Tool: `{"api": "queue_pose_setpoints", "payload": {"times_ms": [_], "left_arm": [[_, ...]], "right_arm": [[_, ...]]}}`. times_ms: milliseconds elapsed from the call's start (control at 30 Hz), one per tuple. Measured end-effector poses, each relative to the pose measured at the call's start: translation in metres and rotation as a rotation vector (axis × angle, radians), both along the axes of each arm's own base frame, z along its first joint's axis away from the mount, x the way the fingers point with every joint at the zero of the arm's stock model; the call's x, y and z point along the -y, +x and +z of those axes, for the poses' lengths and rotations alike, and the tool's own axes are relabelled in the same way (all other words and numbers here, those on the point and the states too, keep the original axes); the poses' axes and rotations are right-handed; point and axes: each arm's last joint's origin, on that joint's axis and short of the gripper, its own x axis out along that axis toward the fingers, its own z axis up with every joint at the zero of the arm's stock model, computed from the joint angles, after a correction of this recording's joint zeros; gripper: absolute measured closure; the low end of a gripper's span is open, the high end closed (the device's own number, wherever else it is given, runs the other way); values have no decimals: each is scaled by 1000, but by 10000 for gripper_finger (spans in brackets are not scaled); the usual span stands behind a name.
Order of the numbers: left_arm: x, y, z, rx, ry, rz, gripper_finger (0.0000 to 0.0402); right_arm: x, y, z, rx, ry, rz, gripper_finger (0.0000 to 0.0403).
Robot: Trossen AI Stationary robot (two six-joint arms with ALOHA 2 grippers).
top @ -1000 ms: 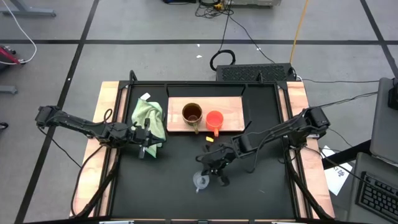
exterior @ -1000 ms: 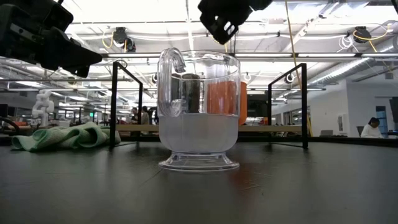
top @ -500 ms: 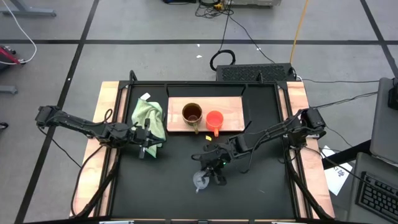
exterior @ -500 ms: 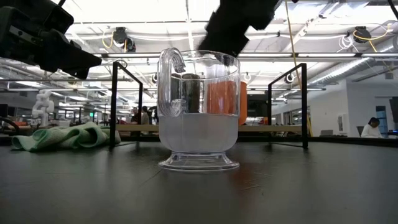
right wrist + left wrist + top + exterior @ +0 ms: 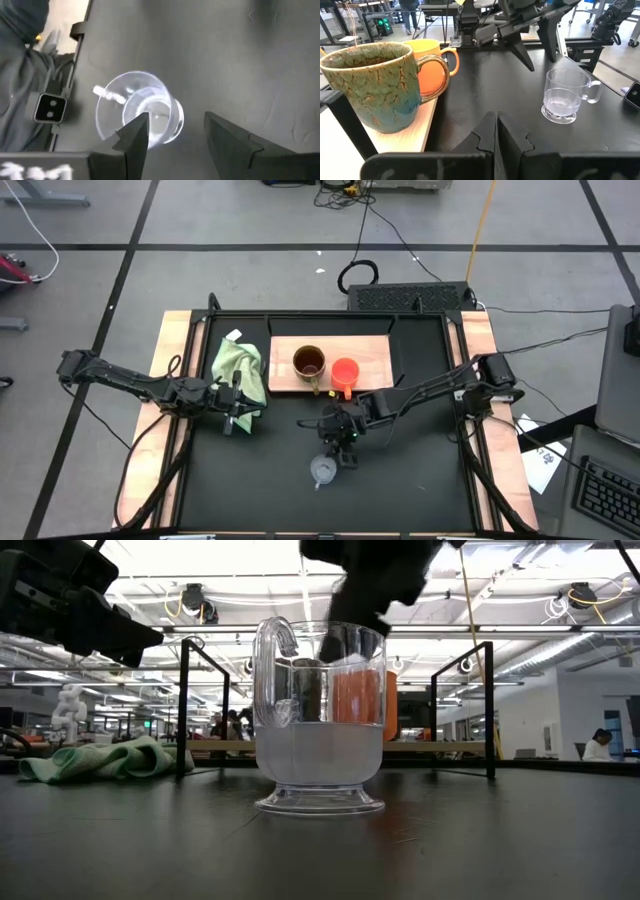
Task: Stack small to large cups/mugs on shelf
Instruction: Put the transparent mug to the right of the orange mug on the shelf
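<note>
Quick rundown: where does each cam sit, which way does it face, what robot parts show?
High: overhead, straight down; both arms, shelf, clear cup.
Low: tabletop height, level across the table; clear cup close, right gripper above it.
Left wrist: on the left arm, facing brown mug, orange cup; own shut fingers.
Right wrist: looking down on the clear cup; own open fingers.
Shared: the clear cup shows in all four.

A light green cloth [image 5: 240, 368] is seen crumpled on the black tabletop [image 5: 400, 480] at its far left, just beside the left end of the wooden board. Pale wooden side strips [image 5: 172, 350] are set along both sides of the table, and a black metal frame [image 5: 203, 705] stands at its far edge. Cables [image 5: 360, 240] are laid across the grey floor beyond.
</note>
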Motion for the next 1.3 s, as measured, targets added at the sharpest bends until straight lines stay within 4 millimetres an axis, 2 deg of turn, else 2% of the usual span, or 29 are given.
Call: {"api": "queue_pose_setpoints", "payload": {"times_ms": [467, 733, 900, 1300], "left_arm": [[0, 0, -2, -24, 7, 0, 380], [0, 0, -2, -24, 7, -1, 380], [0, 0, -2, -24, 7, 0, 380], [0, 0, -2, -25, 7, -1, 380]], "right_arm": [[-5, 11, -31, -65, 36, 21, 220], [-5, 12, -31, -53, 30, 30, 223], [-5, 13, -31, -39, 26, 40, 252], [-5, 13, -31, -5, -21, 105, 349]]}}
